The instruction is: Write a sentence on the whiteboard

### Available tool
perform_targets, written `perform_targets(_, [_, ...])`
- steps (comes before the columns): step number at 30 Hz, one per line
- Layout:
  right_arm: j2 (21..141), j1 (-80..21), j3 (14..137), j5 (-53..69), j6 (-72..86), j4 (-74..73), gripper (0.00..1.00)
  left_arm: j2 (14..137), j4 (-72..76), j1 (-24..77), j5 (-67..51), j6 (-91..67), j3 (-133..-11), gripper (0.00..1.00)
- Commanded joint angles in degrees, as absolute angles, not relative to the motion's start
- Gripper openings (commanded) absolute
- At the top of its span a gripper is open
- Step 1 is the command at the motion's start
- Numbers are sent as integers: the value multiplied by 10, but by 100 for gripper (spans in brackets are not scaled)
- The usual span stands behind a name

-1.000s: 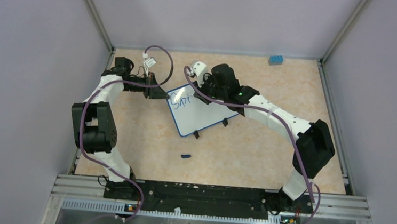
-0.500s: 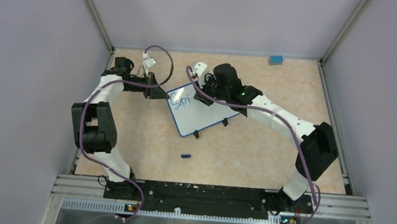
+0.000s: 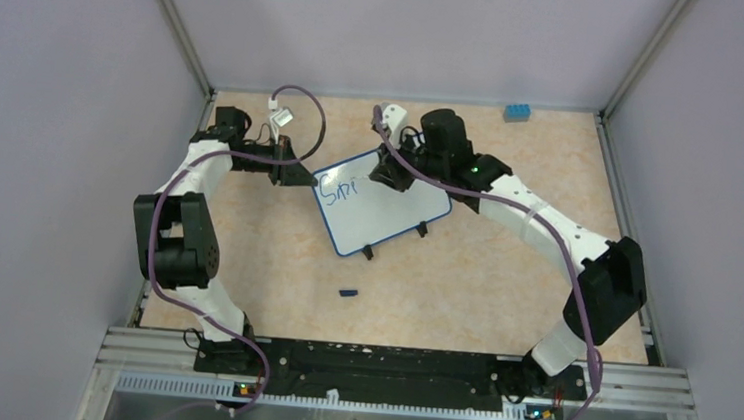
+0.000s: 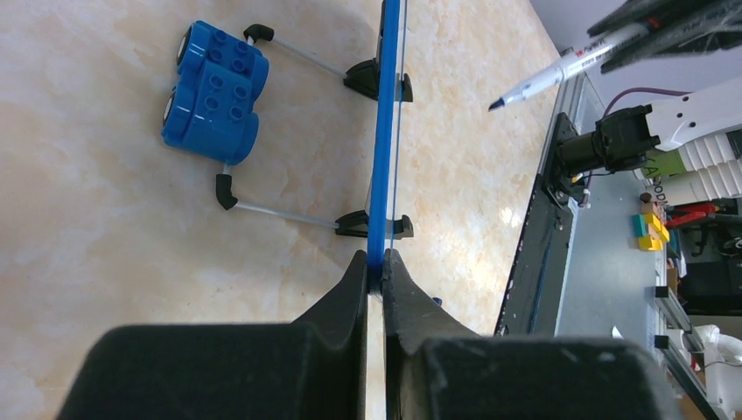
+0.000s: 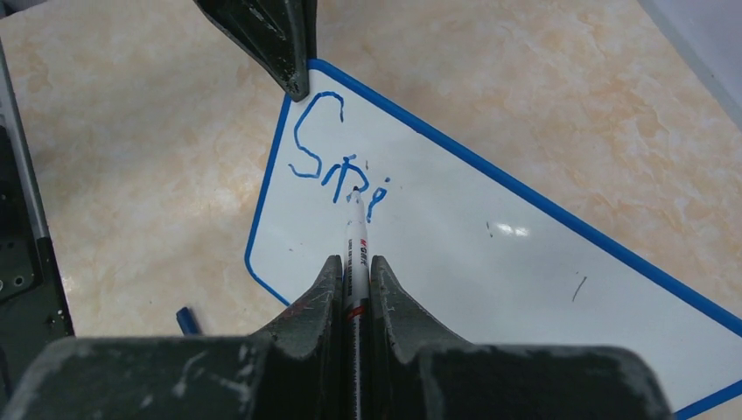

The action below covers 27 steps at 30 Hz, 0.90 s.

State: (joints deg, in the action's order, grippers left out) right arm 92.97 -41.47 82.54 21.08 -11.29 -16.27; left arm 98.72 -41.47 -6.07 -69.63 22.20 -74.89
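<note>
While left jaws pinch it, the whiteboard (image 3: 388,211) bears blue letters (image 5: 336,178).

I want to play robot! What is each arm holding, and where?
The left end effector pinches the whiteboard by its blue frame edge; the right end effector grips the marker around its barrel.

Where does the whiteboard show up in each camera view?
Top external: whiteboard at centre, skewed.
Left wrist: whiteboard edge-on, running up the middle.
Right wrist: whiteboard fills the right side, under the marker.
Shared landmark: left fingers clamped on its corner.
</note>
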Motion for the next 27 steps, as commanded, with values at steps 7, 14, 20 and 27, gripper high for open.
perform_targets(7, [910, -372, 823, 268, -68, -114, 0, 961, -415, -54, -687, 238, -751, 0])
perform_targets(14, [922, -372, 807, 284, -124, -110, 0, 963, -413, -53, -686, 239, -750, 0])
perform_targets(20, [942, -376, 816, 273, -129, -116, 0, 962, -413, -52, -686, 239, -750, 0])
perform_targets(27, [960, -392, 823, 246, -135, -109, 0, 965, -413, -50, -685, 238, -750, 0])
